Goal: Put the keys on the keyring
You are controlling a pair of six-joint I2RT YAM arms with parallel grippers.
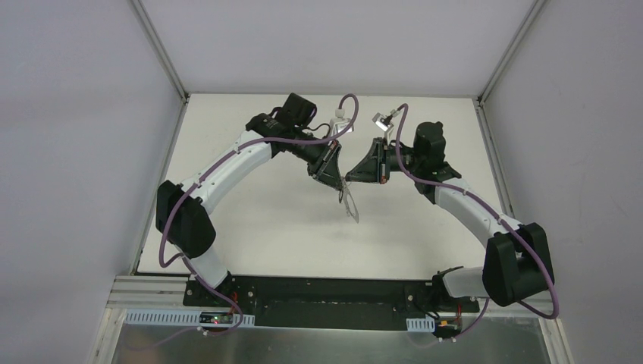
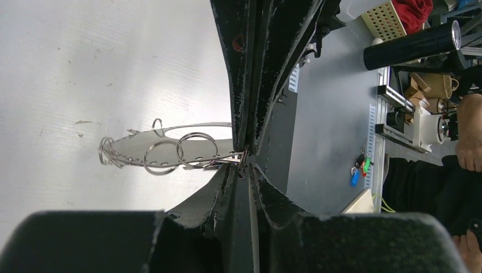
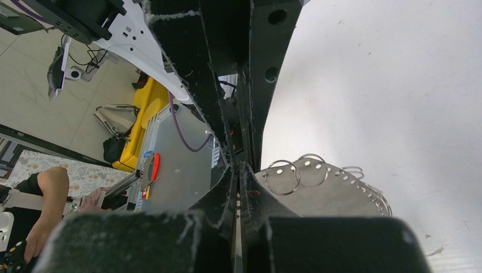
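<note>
Two grippers, tip to tip at centre of the top view. Left gripper (image 1: pixel 334 179): jaws nearly together, what they pinch hidden. Right gripper (image 1: pixel 350 178): jaws together on one end of the keyring (image 1: pixel 349 205), which hangs just below, off the table (image 1: pixel 425 250), probably held steady for threading. Keys: not discernible.

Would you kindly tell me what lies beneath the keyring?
Only white table surface shows beneath the keyring; its clamped end is covered by the left gripper and right gripper.
</note>
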